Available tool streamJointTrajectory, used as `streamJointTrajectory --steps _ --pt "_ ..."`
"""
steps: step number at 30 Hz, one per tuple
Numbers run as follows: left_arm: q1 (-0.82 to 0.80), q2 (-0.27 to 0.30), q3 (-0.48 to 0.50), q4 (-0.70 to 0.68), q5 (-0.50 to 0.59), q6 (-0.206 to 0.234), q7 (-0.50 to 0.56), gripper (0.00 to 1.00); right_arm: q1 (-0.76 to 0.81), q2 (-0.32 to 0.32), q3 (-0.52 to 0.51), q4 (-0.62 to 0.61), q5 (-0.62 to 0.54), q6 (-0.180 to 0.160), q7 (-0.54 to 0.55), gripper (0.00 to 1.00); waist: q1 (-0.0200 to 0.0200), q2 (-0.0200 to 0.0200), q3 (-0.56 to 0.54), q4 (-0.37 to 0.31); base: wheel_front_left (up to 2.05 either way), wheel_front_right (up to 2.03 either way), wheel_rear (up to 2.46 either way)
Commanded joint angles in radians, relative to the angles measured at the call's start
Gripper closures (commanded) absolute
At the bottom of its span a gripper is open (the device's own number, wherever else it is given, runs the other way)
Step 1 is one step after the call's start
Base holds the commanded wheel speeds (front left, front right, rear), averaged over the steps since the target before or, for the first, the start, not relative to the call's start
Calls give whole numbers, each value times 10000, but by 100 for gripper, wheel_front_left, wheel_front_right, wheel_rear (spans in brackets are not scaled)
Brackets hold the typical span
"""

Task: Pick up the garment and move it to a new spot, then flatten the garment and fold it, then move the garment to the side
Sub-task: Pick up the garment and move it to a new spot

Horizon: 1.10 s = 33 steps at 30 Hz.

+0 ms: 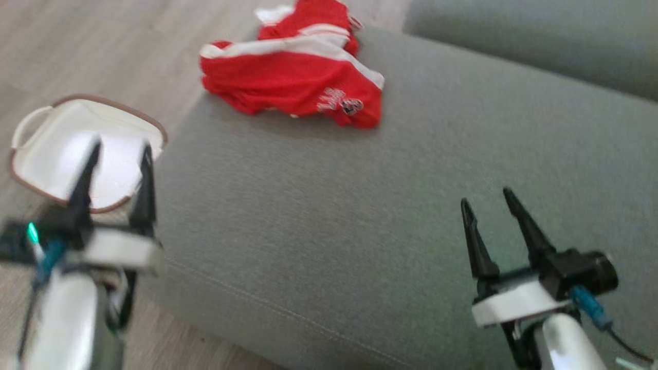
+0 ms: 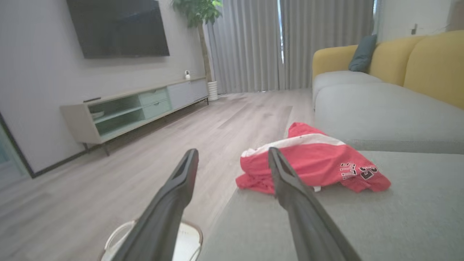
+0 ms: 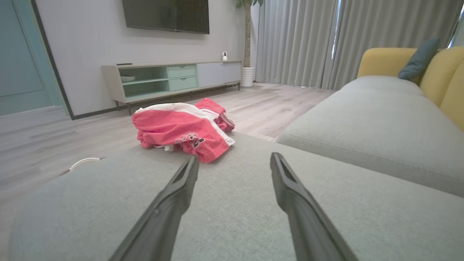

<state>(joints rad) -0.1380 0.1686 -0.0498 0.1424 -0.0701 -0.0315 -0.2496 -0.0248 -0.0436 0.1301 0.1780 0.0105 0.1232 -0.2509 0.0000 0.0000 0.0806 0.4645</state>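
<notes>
Ahead, the red-and-white garment lay crumpled at the far left corner of the grey sofa cushion, well apart from both grippers. The left gripper hung over a white basket on the wooden floor, fingers spread and empty. The right gripper, fingers likewise apart and holding nothing, hovered above the cushion's near part.

Home living room: wall TV hanging above a low console, long curtains hanging beyond, yellow-backed sofa sitting opposite.
</notes>
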Motion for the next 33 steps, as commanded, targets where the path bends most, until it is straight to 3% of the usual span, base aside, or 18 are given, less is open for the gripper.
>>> streamJointTrajectory --steps 1,8,19,30,32,33 --pt "-1268 547 407 81 96 -193 -122 0 -793 -66 180 -457 -252 75 -109 0 0 0 897 -704 0 0 0" --pt "-4369 1715 -316 2211 -211 -909 475 0 -1593 -66 98 -781 -924 75 -109 0 0 0 2509 -1509 0 0 0" --pt "-7985 3437 -2828 4608 -2178 -988 1761 0 -2329 -66 240 -1873 -1508 75 -109 0 0 0 4775 -2334 0 0 0" --pt "-9058 3907 -3854 6297 -3450 -990 2398 1 -2492 -66 184 -2330 -1567 75 -109 0 0 0 5340 -2696 0 0 0" --pt "-9063 3942 -3997 6481 -3586 -990 2391 62 -2495 -66 168 -2334 -1537 75 -109 0 0 0 5301 -2743 0 0 0" --pt "-9063 3969 -4082 6543 -3641 -990 2366 100 -2487 -66 142 -2331 -1524 75 -109 0 0 0 5262 -2755 0 0 0"
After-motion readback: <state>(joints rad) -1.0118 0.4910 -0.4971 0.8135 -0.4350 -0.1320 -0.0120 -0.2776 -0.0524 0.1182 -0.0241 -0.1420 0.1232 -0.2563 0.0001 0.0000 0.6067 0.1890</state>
